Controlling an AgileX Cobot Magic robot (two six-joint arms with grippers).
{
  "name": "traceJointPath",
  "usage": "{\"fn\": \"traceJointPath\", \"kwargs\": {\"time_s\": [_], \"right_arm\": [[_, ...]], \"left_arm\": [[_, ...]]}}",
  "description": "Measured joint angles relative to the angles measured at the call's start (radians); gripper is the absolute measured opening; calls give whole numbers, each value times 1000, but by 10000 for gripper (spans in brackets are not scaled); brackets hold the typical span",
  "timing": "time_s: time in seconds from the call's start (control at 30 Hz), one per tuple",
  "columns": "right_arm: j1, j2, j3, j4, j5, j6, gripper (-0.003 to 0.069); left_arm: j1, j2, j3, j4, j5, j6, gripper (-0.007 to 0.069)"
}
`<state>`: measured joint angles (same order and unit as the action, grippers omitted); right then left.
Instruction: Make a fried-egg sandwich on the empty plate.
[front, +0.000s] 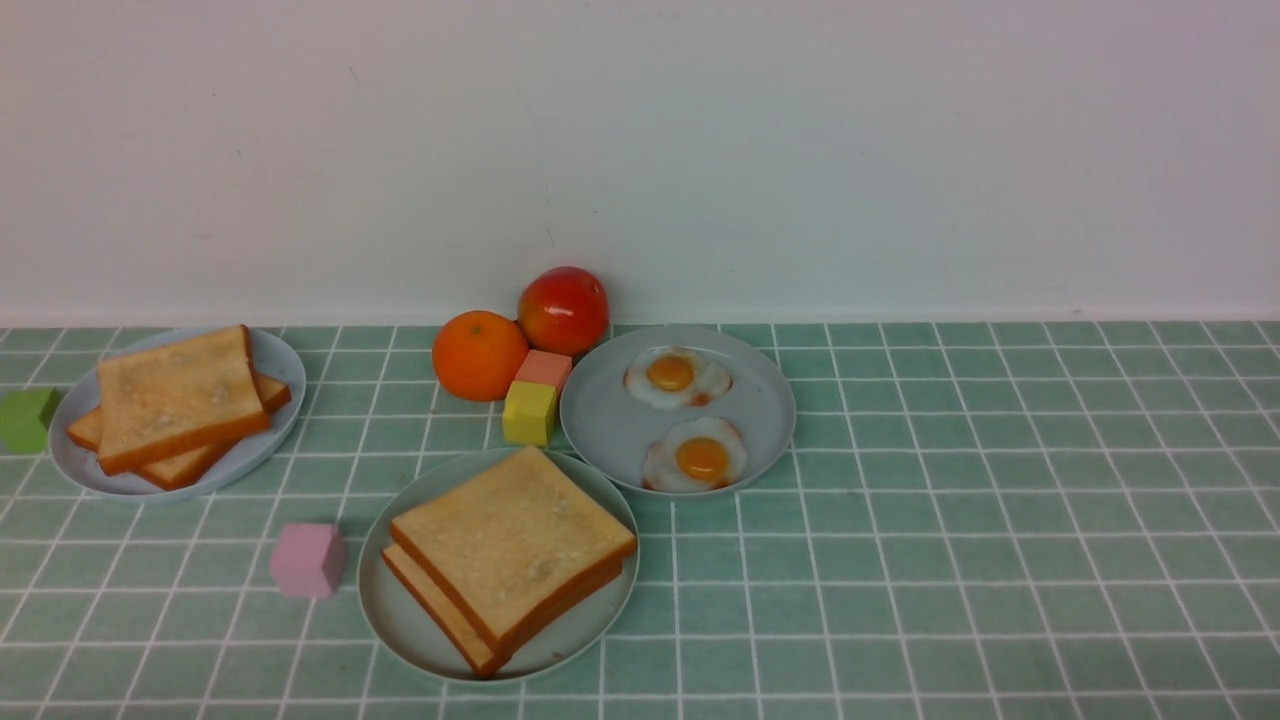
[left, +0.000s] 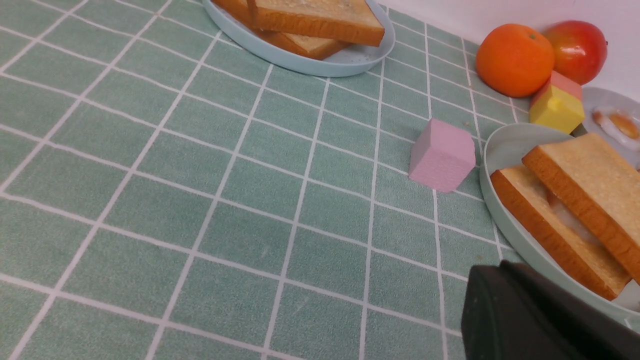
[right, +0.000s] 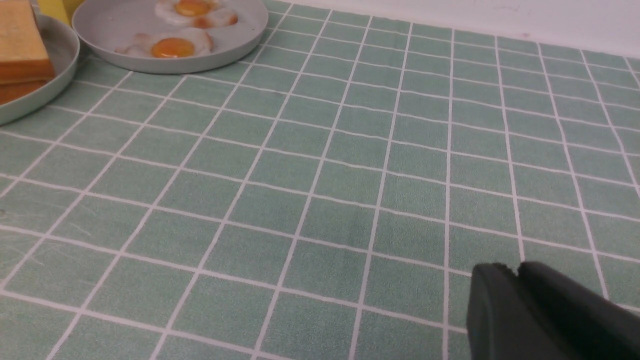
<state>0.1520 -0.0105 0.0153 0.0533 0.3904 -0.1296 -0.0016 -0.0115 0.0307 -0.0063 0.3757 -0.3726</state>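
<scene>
Writing or brand marks: I find none that I can read on any item in my three feeds. Each wrist camera gives me only the black fingers of a gripper at the frame's edge, the left gripper (left: 545, 315) and the right gripper (right: 550, 312); the fingertips are in frame, close together, and I see nothing held in either. Neither arm appears in the front view.

The mint-green plate (front: 400, 610) sits nearest the robot on the green checked tablecloth (front: 950, 520). On it lie two toast slices (front: 512, 555), one stacked askew on the other. In the left wrist view a pale, glossy layer shows between them, probably a fried egg (left: 570, 220).

Behind and to the right, a grey-blue plate (front: 610, 425) carries two fried eggs (front: 695, 458). Far left, another grey-blue plate (front: 270, 360) holds two more toast slices (front: 178, 400). A pink block (front: 308, 560) stands just left of the mint plate, a green block (front: 27, 418) at the left edge, a yellow block (front: 530, 412) and salmon block (front: 543, 369) between the plates, with an orange (front: 479, 354) and red apple (front: 563, 309) behind.
</scene>
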Motion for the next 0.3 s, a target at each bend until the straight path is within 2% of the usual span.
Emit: {"fn": "traceJointPath", "kwargs": {"time_s": [0.3], "right_arm": [[0, 0, 0, 0, 0, -1, 92]], "left_arm": [[0, 0, 0, 0, 0, 0, -10]]}}
